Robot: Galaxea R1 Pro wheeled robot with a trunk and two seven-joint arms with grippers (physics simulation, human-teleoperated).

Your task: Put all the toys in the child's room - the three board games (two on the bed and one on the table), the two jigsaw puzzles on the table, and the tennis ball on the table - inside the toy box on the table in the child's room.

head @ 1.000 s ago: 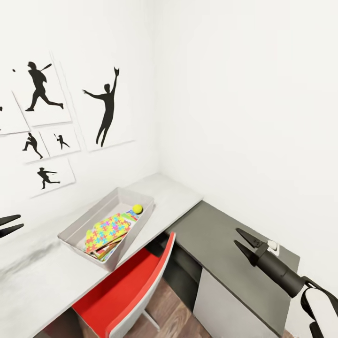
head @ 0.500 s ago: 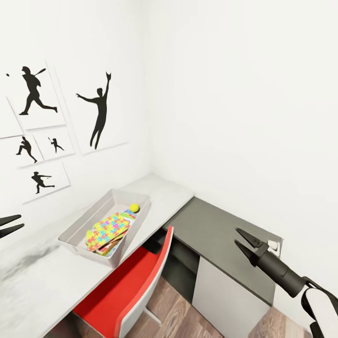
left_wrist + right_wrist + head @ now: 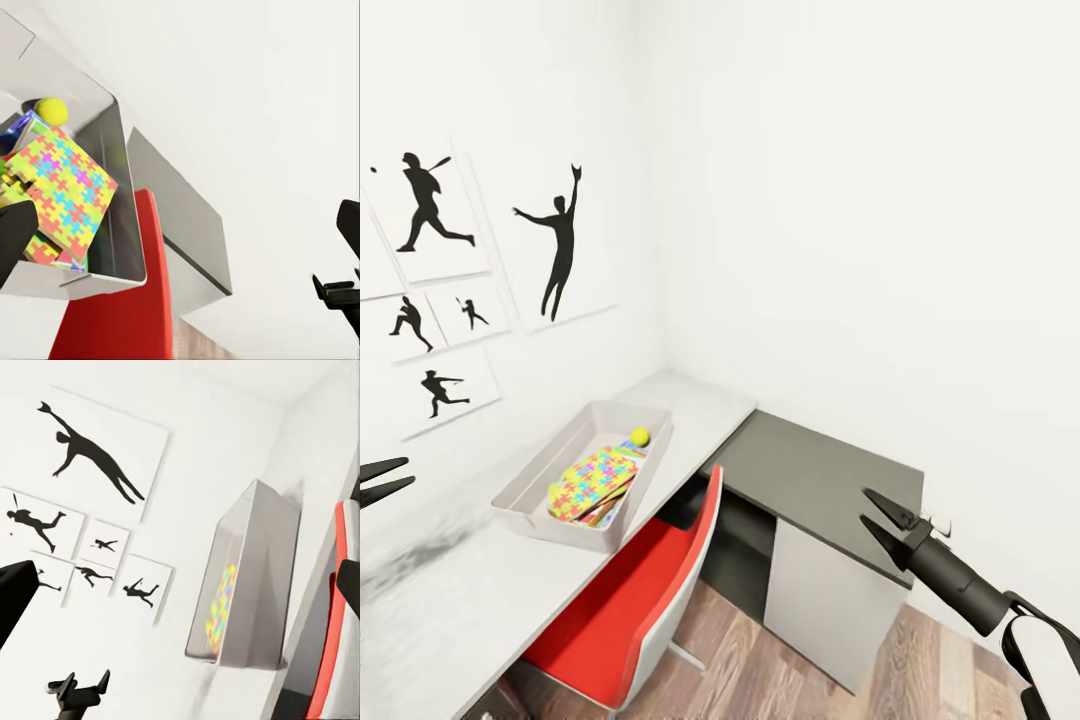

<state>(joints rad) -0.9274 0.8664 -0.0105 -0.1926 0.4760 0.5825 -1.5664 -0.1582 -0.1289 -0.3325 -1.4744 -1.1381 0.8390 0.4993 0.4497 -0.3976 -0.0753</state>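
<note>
A: Status of the light grey rectangular plastic toy box (image 3: 550, 528)?

B: Sitting on the long pale grey-white table (image 3: 450, 590), near the corner, long side close to the wall. Inside: thin multicoloured jigsaw puzzle square (image 3: 592, 482) on top of a tilted stack, small yellow-green tennis ball (image 3: 640, 436) in the far end, touching or just beside the stack. Printed edges under the puzzle, a blue one among them in the left wrist view; can't tell which boxes.

A: Grippers?

B: Left gripper (image 3: 408, 472) hovering over the table, well apart from the box, fingers spread, nothing between them. Right gripper (image 3: 863, 504) over the low dark grey side cabinet (image 3: 810, 475), also spread and empty.

A: Handling, if anything needs re-seating?

B: Puzzle probably light and thin, likely to flex or shed pieces; best taken by a raised edge, not from flat on top. Ball light, springy, prone to rolling; pinch across the middle. Box likely stiff, sloped walls slippery; grab by the rim.

A: Surface and room?

B: Table top smooth and flat, faint dark smudge toward the near end. Red-and-white chair (image 3: 630, 600) tucked under the table right by the box, a snag risk for low arm moves. White walls meeting in a corner, black sports silhouette prints (image 3: 560, 240) on the left one, wood-plank floor (image 3: 760, 670).
</note>
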